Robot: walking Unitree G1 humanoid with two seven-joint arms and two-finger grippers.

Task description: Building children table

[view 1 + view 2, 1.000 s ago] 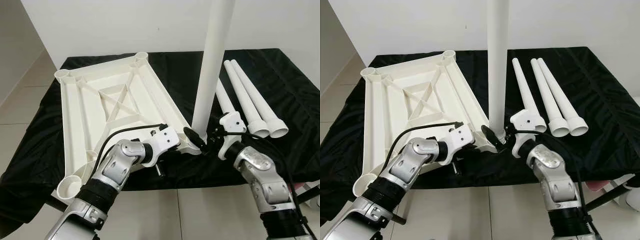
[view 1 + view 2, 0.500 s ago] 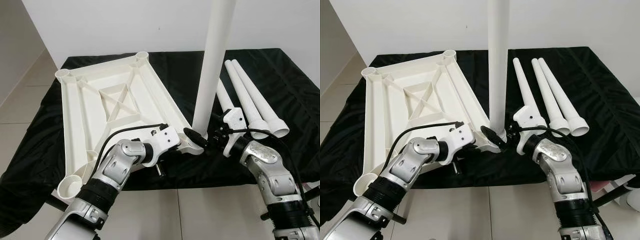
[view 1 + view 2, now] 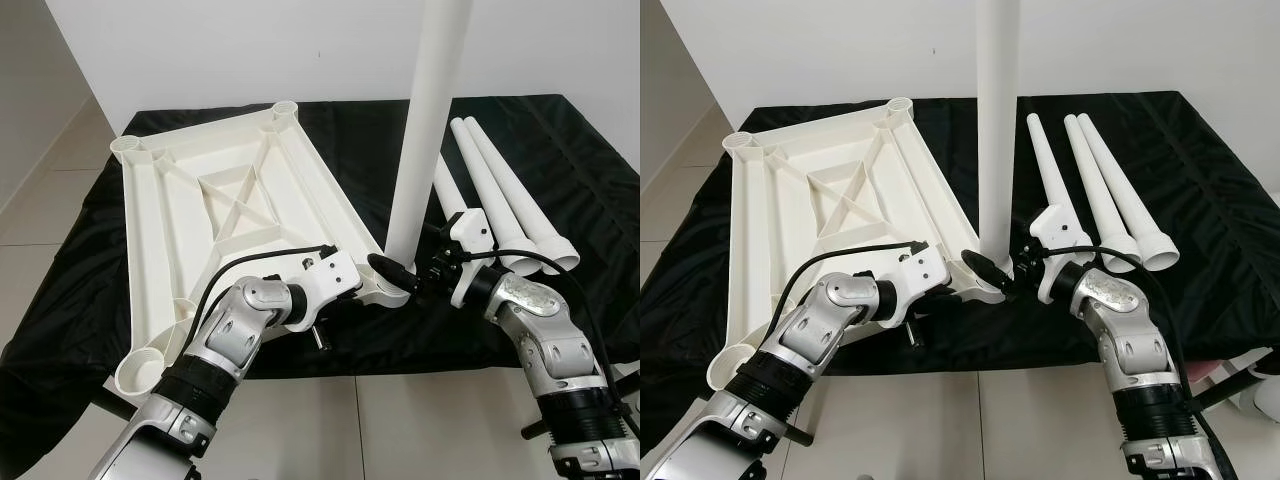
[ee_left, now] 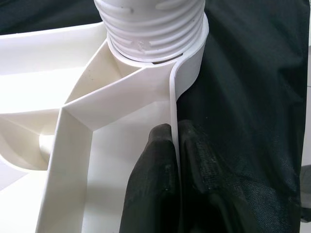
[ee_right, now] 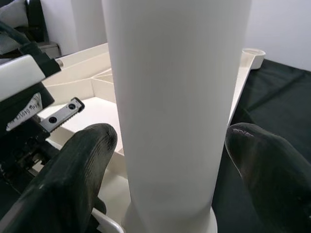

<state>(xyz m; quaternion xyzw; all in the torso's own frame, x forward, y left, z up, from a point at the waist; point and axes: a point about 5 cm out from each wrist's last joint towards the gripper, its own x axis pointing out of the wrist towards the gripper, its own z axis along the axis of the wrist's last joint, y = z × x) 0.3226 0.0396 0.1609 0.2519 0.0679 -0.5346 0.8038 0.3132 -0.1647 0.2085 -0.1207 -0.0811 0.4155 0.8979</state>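
One white plastic leg (image 3: 428, 120) stands upright in the near corner socket of the upturned white plastic ribbed tabletop (image 3: 215, 215), which lies on the black-draped table (image 3: 570, 150). The left hand (image 4: 177, 165) is pinched together on the tabletop's thin rim just beside that socket, one finger either side of the wall, steadying the panel. The right hand (image 5: 170, 170) sits at the leg's base with its fingers (image 5: 82, 160) spread either side of the tube, apart from it and not gripping. The ribbed thread at the leg's foot still shows several turns above the socket, so the step in hand seems to be screwing in the first leg; next the right hand likely needs to close and twist again. Three more tapered white legs (image 3: 500, 200) lie side by side on the cloth, and three corner sockets (image 3: 128, 150) stand empty.
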